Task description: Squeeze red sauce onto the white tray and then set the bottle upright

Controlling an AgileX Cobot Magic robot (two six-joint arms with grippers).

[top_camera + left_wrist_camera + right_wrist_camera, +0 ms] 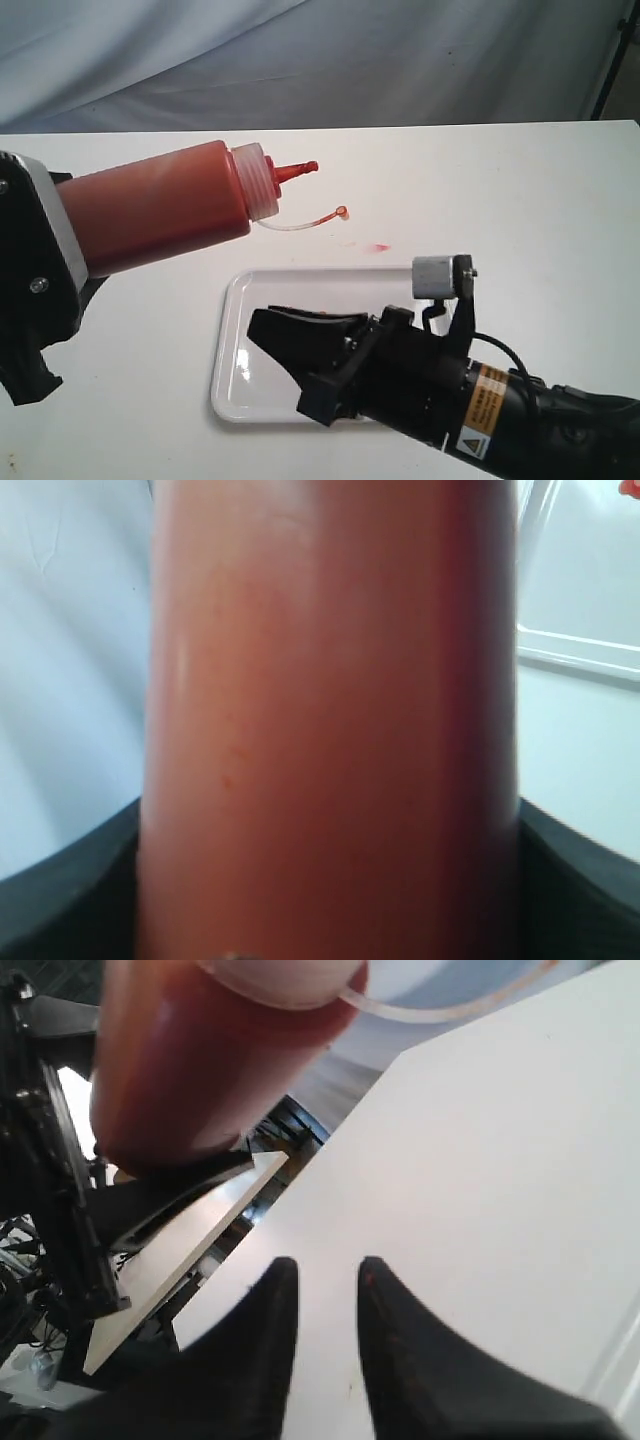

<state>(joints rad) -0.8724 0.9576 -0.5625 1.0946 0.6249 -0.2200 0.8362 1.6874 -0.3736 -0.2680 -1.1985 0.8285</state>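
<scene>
I see the left gripper (45,250) clamped on the bottle (160,210), held nearly level above the bench's (540,200) left side. The red-stained nozzle (297,170) points right, off the white tray's (240,390) far left corner. The body is translucent, dark with red sauce (130,215), and the tip cap (342,211) dangles on its tether. The right gripper (327,1270) sits over the tray, jaws slightly apart and empty.

The left claw (55,245) is gripping the bottle (200,195) by its lower end, holding it almost level above the bench (540,200) with the nozzle pointing right. Red sauce (140,220) is showing through its wall, and its small cap (342,211) is dangling on a tether. The right claw (285,340) is hanging low over the white tray (232,390). A pale red smear (377,247) is lying just beyond the tray.
</scene>
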